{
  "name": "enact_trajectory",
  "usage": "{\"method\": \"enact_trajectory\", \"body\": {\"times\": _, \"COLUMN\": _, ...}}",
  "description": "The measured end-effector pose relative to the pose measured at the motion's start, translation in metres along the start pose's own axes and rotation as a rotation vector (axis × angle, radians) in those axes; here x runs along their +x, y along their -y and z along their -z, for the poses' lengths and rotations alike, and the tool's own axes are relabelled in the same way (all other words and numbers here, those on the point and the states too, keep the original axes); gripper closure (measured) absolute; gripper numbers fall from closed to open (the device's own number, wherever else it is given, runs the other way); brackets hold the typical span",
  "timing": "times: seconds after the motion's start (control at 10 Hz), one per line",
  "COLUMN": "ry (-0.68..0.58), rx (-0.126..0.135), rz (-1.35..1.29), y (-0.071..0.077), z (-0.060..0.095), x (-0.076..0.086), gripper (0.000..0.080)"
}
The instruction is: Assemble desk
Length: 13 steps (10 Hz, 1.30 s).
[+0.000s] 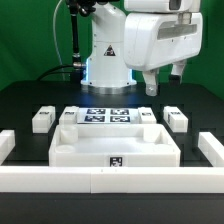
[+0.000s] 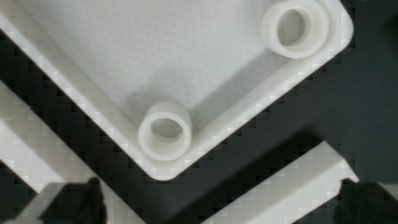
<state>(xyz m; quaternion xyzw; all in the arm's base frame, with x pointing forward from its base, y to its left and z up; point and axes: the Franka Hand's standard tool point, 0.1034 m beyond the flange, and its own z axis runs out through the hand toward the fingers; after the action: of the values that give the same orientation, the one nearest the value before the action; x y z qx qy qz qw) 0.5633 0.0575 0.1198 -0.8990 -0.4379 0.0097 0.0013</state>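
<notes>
A: What is the tabletop panel [image 2: 160,70] made of?
B: Smooth white plastic with a faint satin sheen. Its round sockets [image 2: 169,130] and the legs [image 1: 42,118] look the same.
A: And the table [image 1: 20,115]?
B: Black and matt. The arm's shell [image 1: 165,45] is glossy white plastic.

Saw a wide white rimmed rectangular plastic tabletop panel [image 1: 115,143] lying flat mid-table, rim upward and hollow face showing, with one black-and-white square tag [image 1: 115,160] on the six o'clock rim wall. Close up, made out a rounded rim corner and two raised round sockets [image 2: 164,130] inside it. Counted four small white square-section plastic block legs, tagged, loose and unfitted: ten-o'clock leg [image 1: 42,119] and two-o'clock leg [image 1: 177,119] apart from the panel, eleven-o'clock leg [image 1: 69,114] and one-o'clock leg [image 1: 150,114] just beside its corners.
</notes>
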Motion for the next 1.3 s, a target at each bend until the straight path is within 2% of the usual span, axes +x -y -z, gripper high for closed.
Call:
{"method": "enact_trajectory", "body": {"times": 0.5, "ry": 0.0, "rx": 0.0, "rz": 0.0, "y": 0.0, "z": 0.0, "x": 0.0, "gripper": 0.015}}
{"method": "enact_trajectory", "body": {"times": 0.6, "ry": -0.006, "rx": -0.011, "rz": 0.046, "y": -0.001, "z": -0.001, "x": -0.001, "gripper": 0.015}}
{"method": "enact_trajectory", "body": {"times": 0.7, "ry": -0.014, "rx": -0.034, "rz": 0.17, "y": -0.001, "z": -0.008, "x": -0.01, "gripper": 0.015}}
{"method": "enact_trajectory", "body": {"times": 0.8, "ry": 0.0, "rx": -0.023, "rz": 0.254, "y": 0.003, "z": -0.015, "x": -0.021, "gripper": 0.015}}
{"method": "enact_trajectory", "body": {"times": 1.3, "ry": -0.004, "rx": -0.028, "rz": 0.296, "y": 0.005, "z": -0.019, "x": -0.024, "gripper": 0.015}}
